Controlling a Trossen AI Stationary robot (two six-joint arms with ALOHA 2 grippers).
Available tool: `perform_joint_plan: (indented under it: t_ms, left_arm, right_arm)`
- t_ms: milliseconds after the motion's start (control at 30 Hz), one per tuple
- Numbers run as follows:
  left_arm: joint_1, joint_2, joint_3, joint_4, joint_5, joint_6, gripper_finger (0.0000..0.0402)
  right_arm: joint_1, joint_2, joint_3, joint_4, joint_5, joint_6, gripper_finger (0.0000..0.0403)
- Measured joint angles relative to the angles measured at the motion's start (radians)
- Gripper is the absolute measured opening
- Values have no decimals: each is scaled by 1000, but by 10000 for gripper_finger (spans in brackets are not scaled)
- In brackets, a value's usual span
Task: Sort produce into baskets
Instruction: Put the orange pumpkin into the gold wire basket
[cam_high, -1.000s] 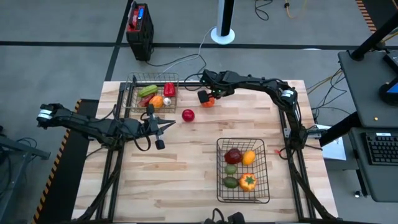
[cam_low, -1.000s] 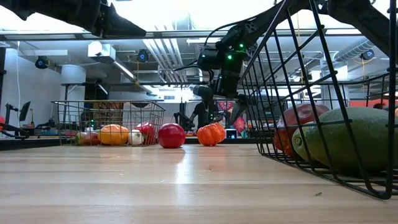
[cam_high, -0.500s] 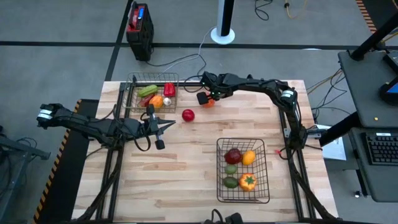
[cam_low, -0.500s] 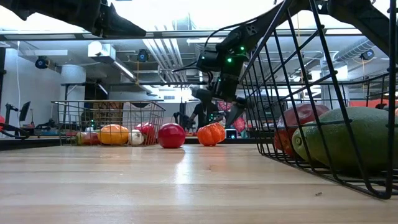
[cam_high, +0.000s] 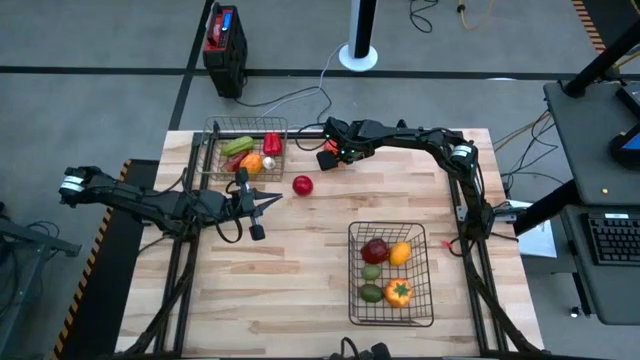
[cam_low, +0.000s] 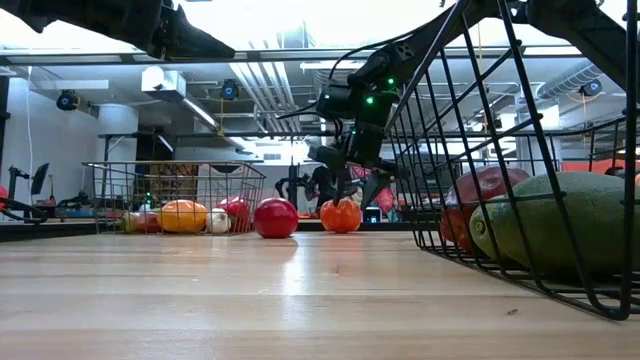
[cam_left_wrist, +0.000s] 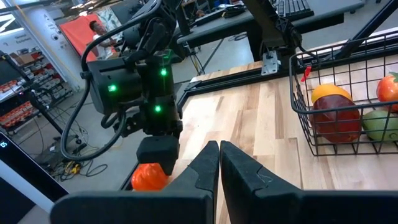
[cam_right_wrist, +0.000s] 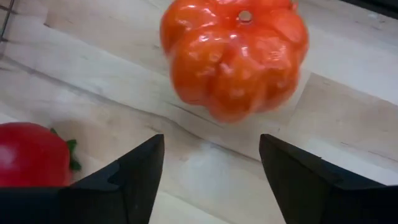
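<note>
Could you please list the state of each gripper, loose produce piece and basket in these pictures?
right gripper: open, fingers close to the orange tomato, not yet gripping.
orange tomato: on the table, loose.
left gripper: shut, empty, waiting above the table.
red tomato: resting on the table, outside both baskets.
small basket: upright, partly filled.
large basket: upright, holding five pieces.

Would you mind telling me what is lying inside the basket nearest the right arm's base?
The basket holds a dark red fruit, a yellow-orange one, two green pieces and an orange tomato-like piece. Anything beneath them is hidden.
</note>
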Motion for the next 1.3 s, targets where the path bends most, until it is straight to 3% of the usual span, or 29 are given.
perform_joint_plan:
  t_ms: [300, 467, 633, 867, 1300]
  left_arm:
    - [0, 0, 0, 0, 0, 0, 0]
    - [0, 0, 0, 0, 0, 0, 0]
    - [0, 0, 0, 0, 0, 17, 0]
    - [0, 0, 0, 2, 1, 22, 0]
    - [0, 0, 0, 5, 0, 23, 0]
  right_arm:
    - [0, -39, 55, -141, -9, 4, 214]
    - [-5, -38, 101, -97, 93, 9, 184]
    - [-32, -7, 103, -32, 175, 8, 118]
    - [-42, 28, 103, 7, 170, -28, 17]
    - [-17, 36, 100, -1, 160, -52, 12]
